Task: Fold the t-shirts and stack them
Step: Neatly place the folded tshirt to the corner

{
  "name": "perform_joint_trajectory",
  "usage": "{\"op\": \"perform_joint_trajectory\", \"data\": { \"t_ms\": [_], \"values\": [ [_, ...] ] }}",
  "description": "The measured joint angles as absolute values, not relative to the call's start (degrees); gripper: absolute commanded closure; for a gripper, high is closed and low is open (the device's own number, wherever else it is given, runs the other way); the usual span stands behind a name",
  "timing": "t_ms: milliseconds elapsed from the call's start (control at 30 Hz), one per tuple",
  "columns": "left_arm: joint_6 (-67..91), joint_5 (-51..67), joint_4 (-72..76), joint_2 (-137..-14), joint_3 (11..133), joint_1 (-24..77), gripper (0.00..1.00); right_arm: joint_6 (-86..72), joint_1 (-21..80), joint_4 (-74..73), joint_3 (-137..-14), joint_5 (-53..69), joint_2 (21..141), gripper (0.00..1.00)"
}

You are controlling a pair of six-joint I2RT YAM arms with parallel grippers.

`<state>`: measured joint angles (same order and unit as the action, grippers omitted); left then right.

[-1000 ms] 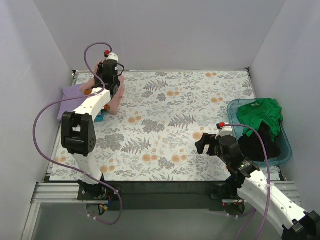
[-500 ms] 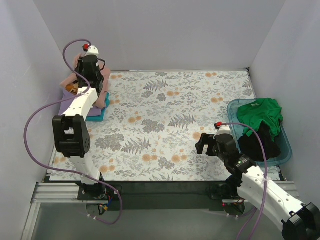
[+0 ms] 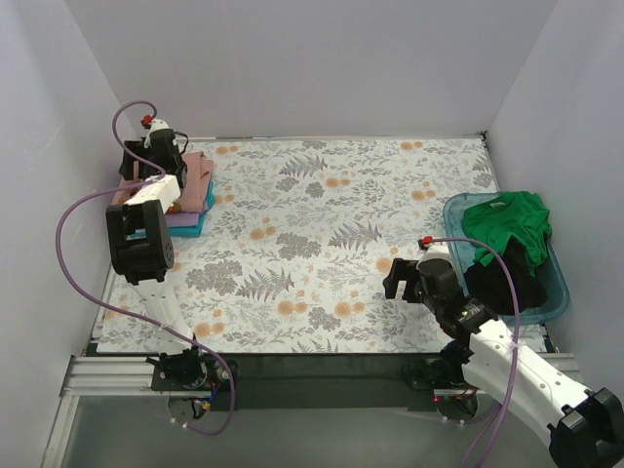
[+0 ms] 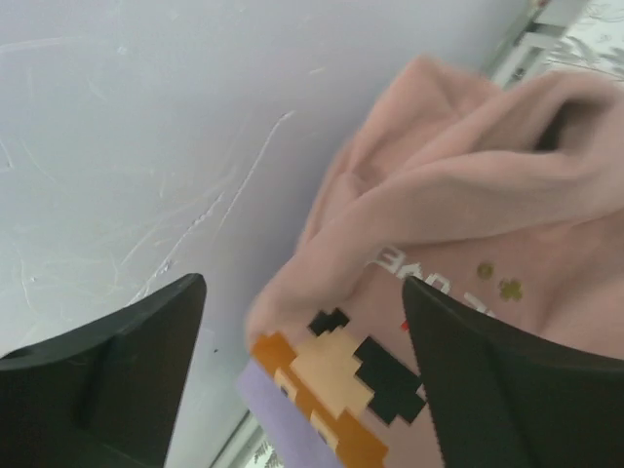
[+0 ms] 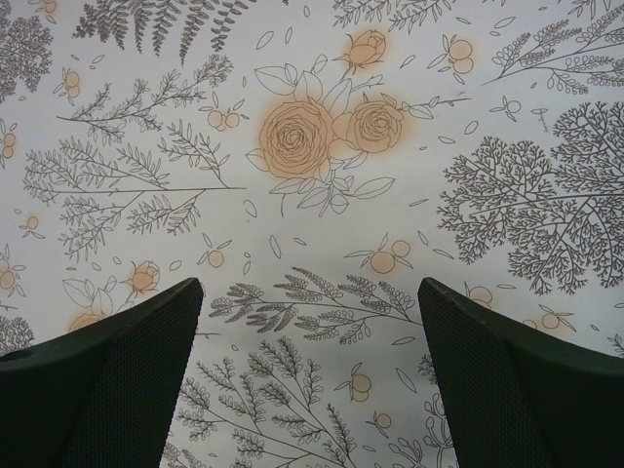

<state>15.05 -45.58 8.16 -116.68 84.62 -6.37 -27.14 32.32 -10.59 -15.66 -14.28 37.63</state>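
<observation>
From above, the left arm hid part of the pink t-shirt (image 3: 199, 177), folded with its long axis left-to-right on the far-left stack. In the left wrist view the left gripper (image 4: 302, 288) stood spread and empty, the shirt's print cut off. In the right wrist view the right gripper (image 5: 310, 288) was spread over the floral cloth (image 5: 322, 146).

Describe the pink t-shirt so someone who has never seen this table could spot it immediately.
Go to the far left corner of the floral table, where a small stack of folded shirts lies. The pink t-shirt is the top layer, over a lavender shirt and a teal shirt; only it carries a blocky orange-and-black cartoon print.
</observation>
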Motion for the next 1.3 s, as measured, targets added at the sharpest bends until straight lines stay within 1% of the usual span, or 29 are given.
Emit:
{"op": "perform_joint_trajectory", "data": {
  "t_ms": [33,67,267,400,600,733,800,900,967,1000,1167,1233,1300],
  "values": [
    [15.84,-46.28,8.21,-117.21,84.58,-6.85,0.08,-27.14,32.27,-10.61,-15.68,-14.37,37.87,0.02],
    [16.43,-47.09,8.27,-117.6,84.58,-7.29,0.07,-27.14,32.25,-10.61,-15.68,-14.48,38.13,0.02],
    [21.63,-51.05,7.03,-117.67,87.37,-7.99,0.06,-27.16,32.25,-10.61,-15.73,-14.68,38.79,0.02],
    [28.56,-49.58,-1.72,-117.23,93.97,-6.68,0.05,-27.24,32.25,-10.61,-15.73,-14.83,37.82,0.02],
    [46.06,-33.43,-23.2,-114.1,110.21,-4.21,0.02,-27.77,32.21,-10.61,-15.73,-14.9,36.38,0.02],
    [56.03,-23.9,-31.35,-105.97,112.07,-1.58,0.02,-28.51,32.21,-10.72,-15.73,-14.74,35.94,0.02],
    [59.22,-23.68,-33.32,-101.1,110.26,2.35,0.02,-28.91,32.21,-10.92,-15.73,-14.37,35.68,0.02],
    [64.03,-26.26,-35.38,-95.26,105.84,13.08,0.02,-29.85,32.21,-12.01,-15.73,-13.39,34.89,0.02],
    [69.6,-24.86,-35.99,-91.26,98.52,20.6,0.02,-30.26,32.21,-12.8,-15.73,-12.78,34.35,0.02],
    [72.4,-23.86,-35.53,-88.9,92.88,23.75,0.02,-30.46,32.21,-13.13,-15.73,-12.36,34.02,0.02],
    [84.31,-22.13,-34.89,-79.4,65.06,34.33,0.02,-31.75,32.1,-14.46,-15.73,-10.74,31.73,0.02],
    [88.14,-22.22,-36.16,-77.28,58.61,38.26,0.02,-32.14,32.1,-15.07,-15.73,-10.5,30.48,0.02],
    [91.59,-22.81,-38.24,-76.09,55.94,40.99,0.02,-32.47,32.1,-15.57,-15.73,-10.48,29.56,0.02]
  ]
}}
